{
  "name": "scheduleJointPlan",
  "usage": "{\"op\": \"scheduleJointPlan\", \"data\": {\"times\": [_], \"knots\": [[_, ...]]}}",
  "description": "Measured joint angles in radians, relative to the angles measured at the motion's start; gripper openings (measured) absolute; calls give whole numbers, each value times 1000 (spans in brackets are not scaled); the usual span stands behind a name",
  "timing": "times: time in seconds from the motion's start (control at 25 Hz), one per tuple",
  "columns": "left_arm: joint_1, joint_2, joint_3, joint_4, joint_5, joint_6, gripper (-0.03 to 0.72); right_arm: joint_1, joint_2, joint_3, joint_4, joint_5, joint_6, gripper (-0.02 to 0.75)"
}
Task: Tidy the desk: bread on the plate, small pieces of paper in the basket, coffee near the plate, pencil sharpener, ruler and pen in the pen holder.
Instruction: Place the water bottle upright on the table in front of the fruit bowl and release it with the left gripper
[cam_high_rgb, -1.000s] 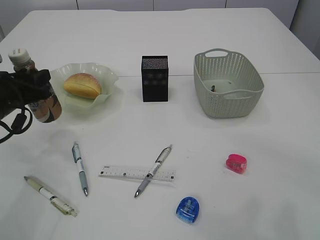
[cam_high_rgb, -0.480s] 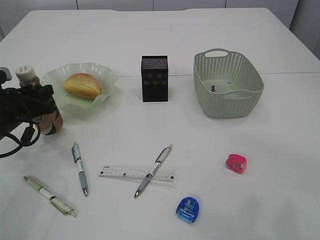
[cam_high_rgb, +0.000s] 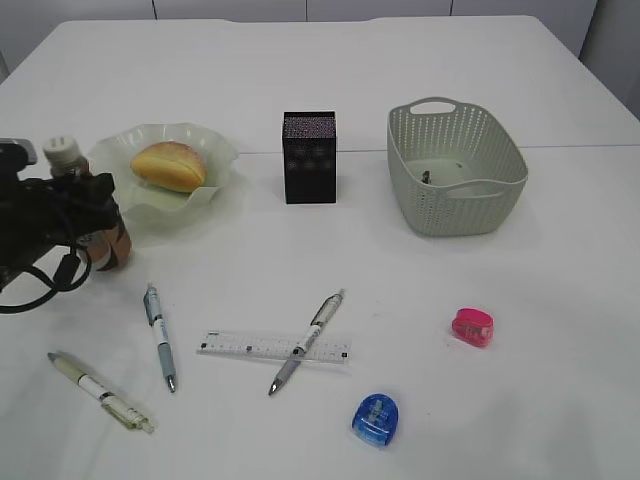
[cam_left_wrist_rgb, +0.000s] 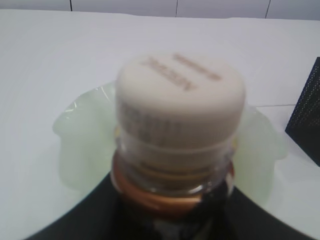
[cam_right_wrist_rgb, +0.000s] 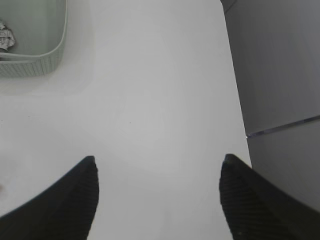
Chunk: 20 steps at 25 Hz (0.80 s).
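Clamped around the body of the coffee (cam_high_rgb: 100, 235), the left gripper (cam_high_rgb: 70, 210) is sitting at the left edge of the exterior view, its black fingers wrapping the brown bottle just below the neck. Whether the bottle's base is touching the desk (cam_high_rgb: 420, 80) cannot be told. The cream cap (cam_left_wrist_rgb: 180, 95) is filling the middle of the left wrist view, with the pale green plate (cam_left_wrist_rgb: 85, 135) spreading behind it and a corner of the pen holder (cam_left_wrist_rgb: 306, 117) showing at the right edge.

In the exterior view the coffee is standing just beside the plate's left rim (cam_high_rgb: 215, 155), and the bread (cam_high_rgb: 168, 165) is lying on the plate in the upper left. The pen holder is standing upright at upper centre, and the basket (cam_high_rgb: 456, 170) is sitting to its right with a small scrap inside.

Lower in the frame, the ruler (cam_high_rgb: 240, 346) is lying flat with a pen (cam_high_rgb: 308, 340) crossing over its right end. Two more pens (cam_high_rgb: 160, 336) (cam_high_rgb: 100, 391) are lying toward the lower left. A pink pencil sharpener (cam_high_rgb: 472, 326) and a blue pencil sharpener (cam_high_rgb: 376, 418) are resting at the lower right, well apart.

The right gripper (cam_right_wrist_rgb: 159, 192) is holding its jaws wide apart over bare desk, gripping nothing, with the basket's corner in the upper left of its wrist view.
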Motion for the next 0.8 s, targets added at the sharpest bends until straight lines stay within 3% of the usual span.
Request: {"op": "scheduleJointPlan", "data": {"times": [0.8], "knots": [[0,27,-7,67,15,4,293,0,0,0,-2,-17,0,580]]}}
